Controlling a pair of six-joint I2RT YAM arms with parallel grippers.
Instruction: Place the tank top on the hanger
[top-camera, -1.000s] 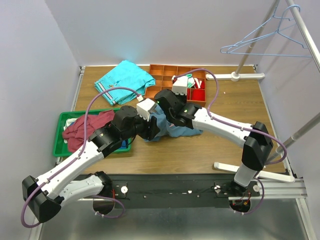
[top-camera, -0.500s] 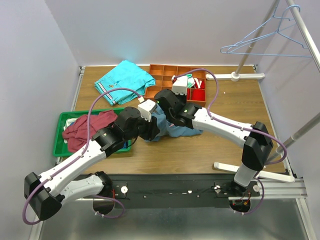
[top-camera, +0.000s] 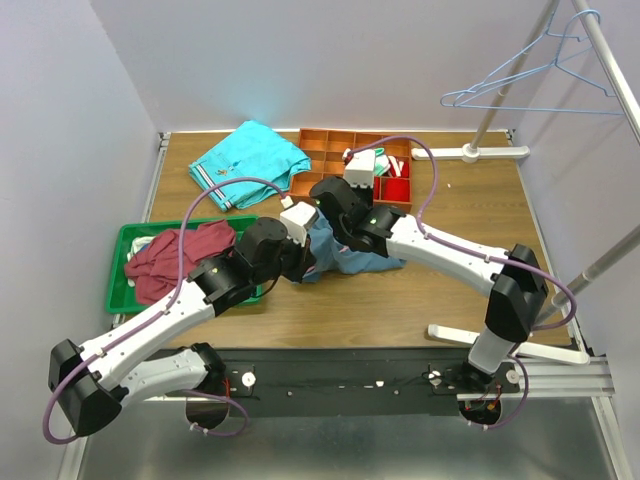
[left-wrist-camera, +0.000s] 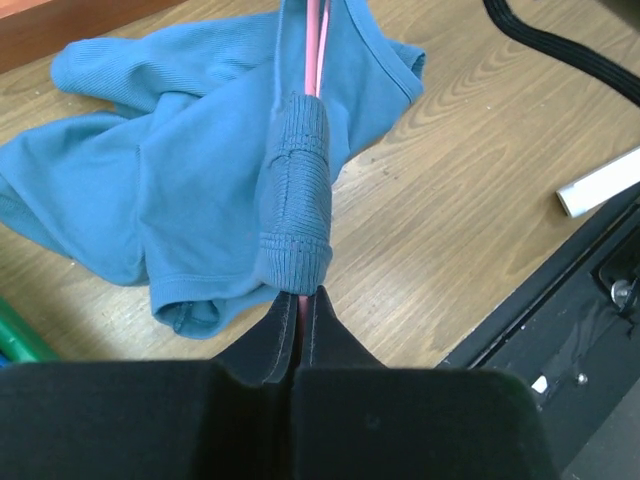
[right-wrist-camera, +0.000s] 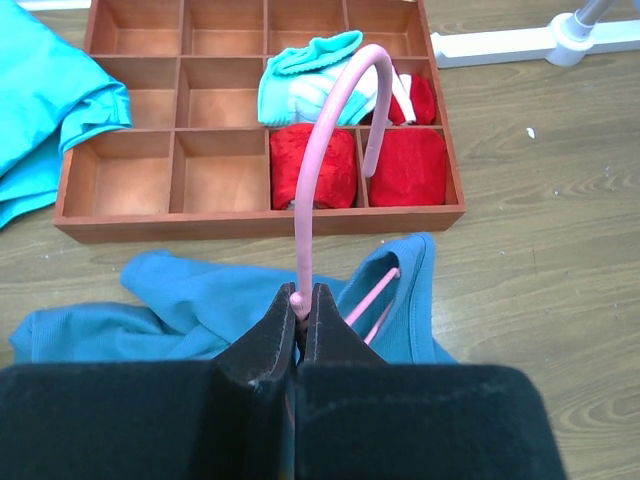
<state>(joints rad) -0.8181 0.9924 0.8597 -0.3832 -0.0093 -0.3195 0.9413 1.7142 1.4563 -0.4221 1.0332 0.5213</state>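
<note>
Wood table (top-camera: 470, 215), plain pale walls around it; tank top (top-camera: 352, 260) lies bunched in the middle of the top view, just below the orange box (top-camera: 325, 150), with both arms leaning in over it; left claw (left-wrist-camera: 300, 300) is pinched tight on the pink wire of the hanger (left-wrist-camera: 318, 40), bottom centre of its wrist view; a ribbed strap of the tank top is wrapped over that wire right above the fingertips, rest of the cloth spread toward the upper left on the wood; right claw (right-wrist-camera: 303, 300) is clamped on the hanger at the base of the hook, which curves up to the top centre of its view, over red and white-teal bits in the box; more pink wire pokes out of a cloth opening just right of that claw; turquoise shirt (top-camera: 250, 160) upper left of the top view; maroon shirt (top-camera: 170, 262) in the green tray (top-camera: 113, 290) at left; blue hanger (top-camera: 540, 110) on the rail (top-camera: 610, 60), upper right.
</note>
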